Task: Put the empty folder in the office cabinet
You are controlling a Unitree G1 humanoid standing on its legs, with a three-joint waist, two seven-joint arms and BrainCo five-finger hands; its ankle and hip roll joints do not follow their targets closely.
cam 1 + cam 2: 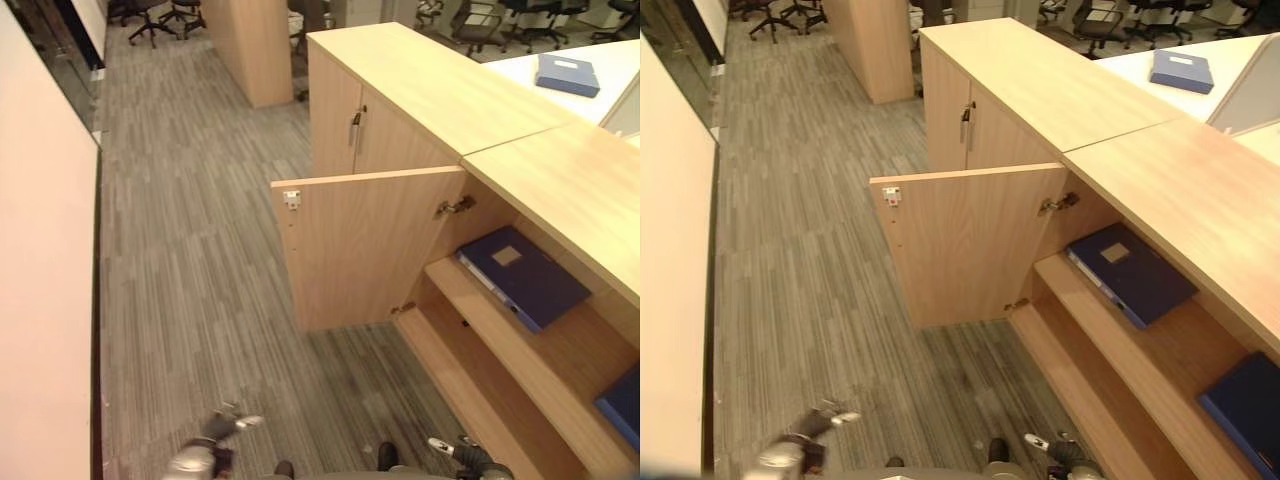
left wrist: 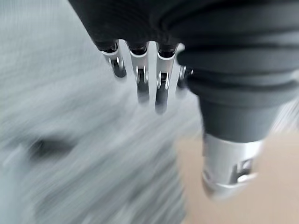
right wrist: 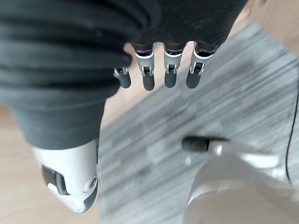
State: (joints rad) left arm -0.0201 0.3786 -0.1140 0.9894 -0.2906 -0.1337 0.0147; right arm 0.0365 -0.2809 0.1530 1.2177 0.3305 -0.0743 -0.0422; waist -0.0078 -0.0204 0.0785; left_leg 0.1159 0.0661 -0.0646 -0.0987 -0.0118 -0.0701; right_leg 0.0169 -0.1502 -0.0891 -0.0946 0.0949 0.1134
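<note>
The folder [image 1: 524, 275] lies flat on the upper shelf [image 1: 560, 345] of the office cabinet [image 1: 470, 230], whose door [image 1: 365, 245] stands open for access. Both robot hands, left [image 1: 225, 427] and right [image 1: 462, 453], hang low over the carpet, fingers loose and empty, so the placing looks done.

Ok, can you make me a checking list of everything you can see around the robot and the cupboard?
Surface: the cabinet top is bare; a blue folder lies on the white desk beyond it.
Job's things: cabinet door stands open; a dark blue folder lies flat on the upper shelf; another blue folder lies on the same shelf, nearer the robot.
Clutter: nothing seen.
Hands: left hand and right hand hang low, fingers relaxed, holding nothing.
Cables: a thin black cable at the right edge of the right wrist view.
Surroundings: grey striped carpet, office chairs far off.
</note>
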